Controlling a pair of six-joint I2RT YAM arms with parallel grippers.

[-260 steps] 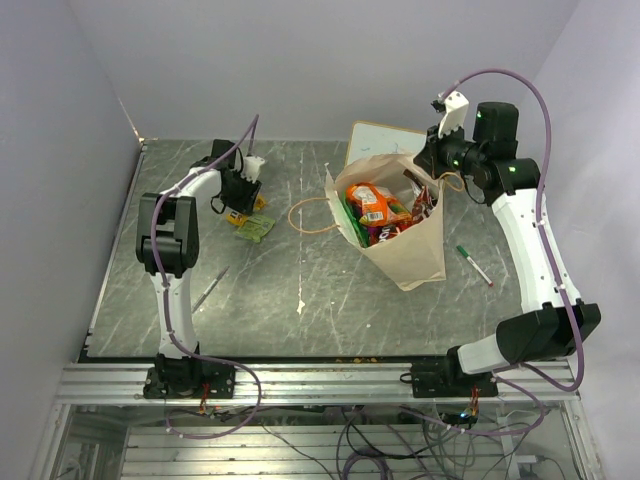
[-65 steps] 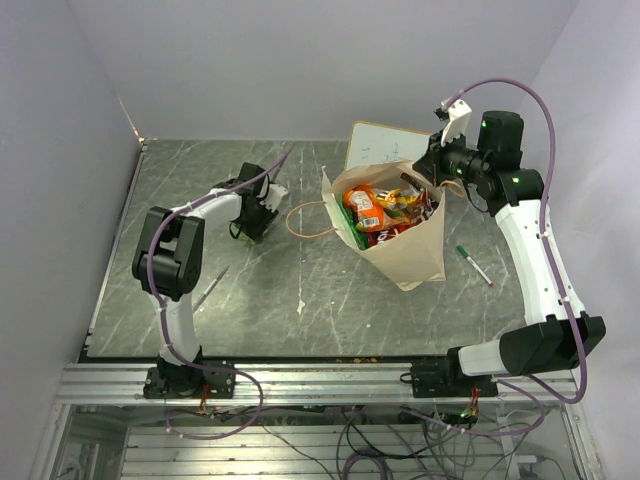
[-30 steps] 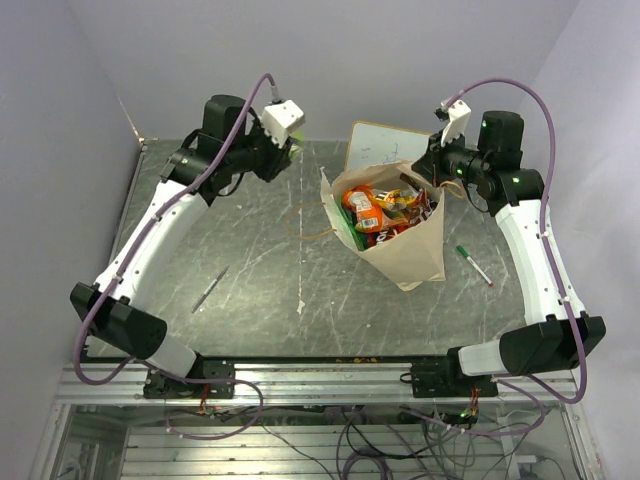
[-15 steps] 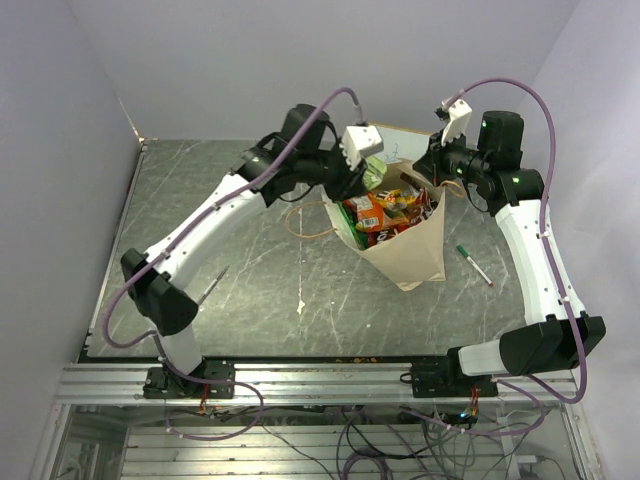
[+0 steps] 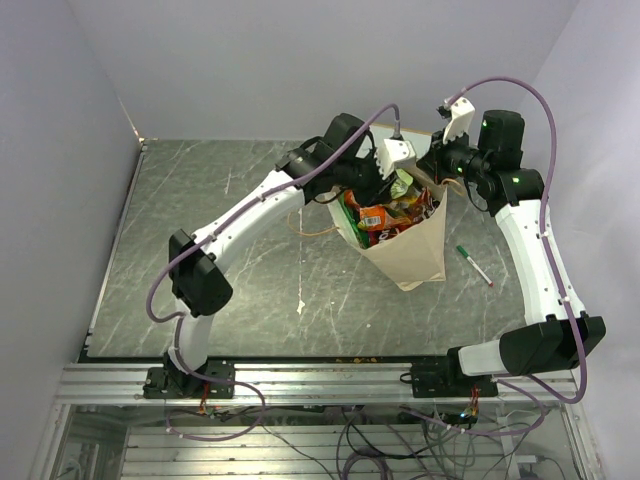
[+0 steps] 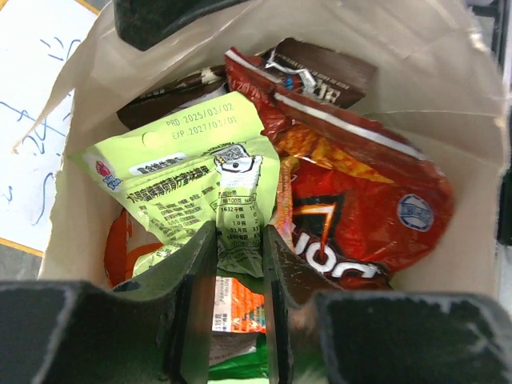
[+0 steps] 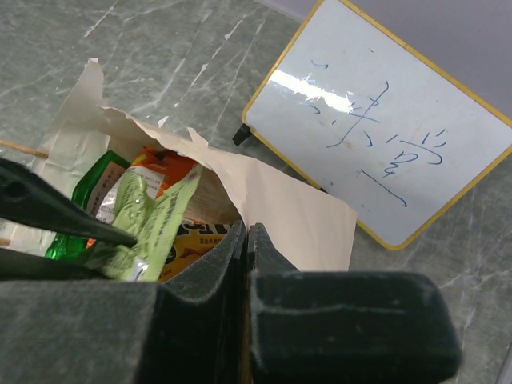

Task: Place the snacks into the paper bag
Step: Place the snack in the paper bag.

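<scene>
Left claw [image 6: 238, 240] is clamped on the green-and-white packet [image 6: 184, 180], held in the mouth of the paper bag [image 6: 456, 104] above the red and brown snacks [image 6: 360, 200] inside. Right claw [image 7: 244, 234] is pinched together on the bag's far rim, propping it open. Beyond the bag lies the whiteboard [image 7: 384, 136] on the table [image 5: 200, 200]. Step in hand: the drop. Next, the left jaws should part, then lift straight out.

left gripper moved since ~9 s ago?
Yes. The left gripper went rightward, from well left of the paper bag to over its mouth, shut on the green packet.
</scene>
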